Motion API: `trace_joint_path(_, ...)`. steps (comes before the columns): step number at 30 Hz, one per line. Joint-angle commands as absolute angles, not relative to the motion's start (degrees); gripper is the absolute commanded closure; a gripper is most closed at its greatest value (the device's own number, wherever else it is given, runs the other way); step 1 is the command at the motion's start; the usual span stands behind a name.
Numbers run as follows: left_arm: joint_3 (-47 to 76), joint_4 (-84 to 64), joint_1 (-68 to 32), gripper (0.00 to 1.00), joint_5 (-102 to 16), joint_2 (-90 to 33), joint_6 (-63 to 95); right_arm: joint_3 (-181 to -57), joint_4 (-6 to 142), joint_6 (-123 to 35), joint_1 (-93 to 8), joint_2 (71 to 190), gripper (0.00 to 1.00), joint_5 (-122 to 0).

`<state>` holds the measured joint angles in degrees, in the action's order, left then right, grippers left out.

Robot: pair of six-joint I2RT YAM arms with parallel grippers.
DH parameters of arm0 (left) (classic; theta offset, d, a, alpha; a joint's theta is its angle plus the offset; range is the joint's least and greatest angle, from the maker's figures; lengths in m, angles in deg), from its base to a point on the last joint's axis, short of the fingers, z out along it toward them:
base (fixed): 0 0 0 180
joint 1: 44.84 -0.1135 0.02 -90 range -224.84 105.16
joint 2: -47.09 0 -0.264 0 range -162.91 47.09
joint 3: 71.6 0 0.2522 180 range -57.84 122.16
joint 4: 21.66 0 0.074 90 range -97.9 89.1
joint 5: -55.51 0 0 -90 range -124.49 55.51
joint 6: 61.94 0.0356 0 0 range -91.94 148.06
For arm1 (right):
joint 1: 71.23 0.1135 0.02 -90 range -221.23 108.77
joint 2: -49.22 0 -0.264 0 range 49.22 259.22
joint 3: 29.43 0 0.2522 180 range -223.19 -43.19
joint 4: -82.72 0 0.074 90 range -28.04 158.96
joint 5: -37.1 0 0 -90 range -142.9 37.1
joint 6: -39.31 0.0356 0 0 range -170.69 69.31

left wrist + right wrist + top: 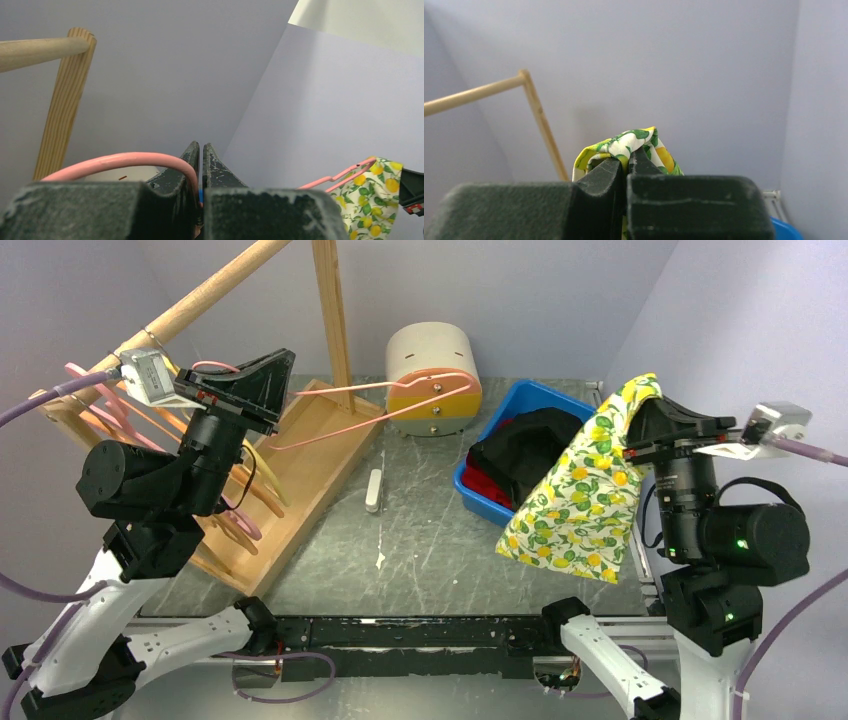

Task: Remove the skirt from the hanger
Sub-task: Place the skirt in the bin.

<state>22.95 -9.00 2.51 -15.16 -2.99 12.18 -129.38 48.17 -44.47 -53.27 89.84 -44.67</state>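
The pink wire hanger (380, 405) is bare and held level above the table, its hook end in my left gripper (283, 382), which is shut on it. In the left wrist view the hanger wire (120, 161) curves down between the closed fingers of the gripper (201, 146). The lemon-print skirt (580, 490) hangs free from my right gripper (643, 408) at the right, apart from the hanger. In the right wrist view the gripper (629, 157) pinches a fold of the skirt (636, 137). The skirt also shows in the left wrist view (372, 200).
A wooden rack (200, 300) with a wooden base tray (300, 465) stands at the left, with several pink hangers (100, 410) on it. A cream and yellow cylinder (435, 360) is at the back. A blue bin (530, 400) holds dark clothes. A small white object (373, 490) lies mid-table.
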Motion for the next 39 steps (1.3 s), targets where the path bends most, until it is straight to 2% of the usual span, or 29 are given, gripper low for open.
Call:
trace_joint_path(1,22.85,-10.17,2.63,0.93,-15.02,-3.2,11.72,-130.46,53.98,-47.96,-53.61,89.16,1.0,-36.74)
trace_joint_path(7,22.97,-10.06,2.64,0.93,-15.74,-3.84,10.7,-128.93,57.3,-45.92,-53.6,93.82,1.0,-37.05)
trace_joint_path(19,26.3,-7.08,2.64,0.93,-16.6,-4.94,9.28,-127.17,61.16,-43.96,-55.08,113.81,1.0,-25.89)
trace_joint_path(23,26.65,-6.36,2.62,0.93,-16.98,-5.56,8.92,-126.51,58.85,-37.1,-62.47,118.01,1.0,-34.23)
trace_joint_path(28,26.65,-6.07,2.62,0.93,-17.44,-5.87,8.92,-116.84,59.36,-27.65,-69.13,118.46,1.0,-37.23)
trace_joint_path(34,24.74,-6.32,2.62,0.93,-17.56,-5.11,8.05,-95.24,64.0,-13.28,-71.69,119.7,0.99,-37.97)
trace_joint_path(36,24.94,-5.46,2.63,0.93,-17.41,-5.36,7.87,-91.22,64.02,-10.86,-72.34,121.55,1.0,-39.43)
trace_joint_path(39,25.97,-4.07,2.63,0.93,-17.61,-6.29,7.58,-88.1,59.91,-9.49,-72.88,121.78,1.0,-34.77)
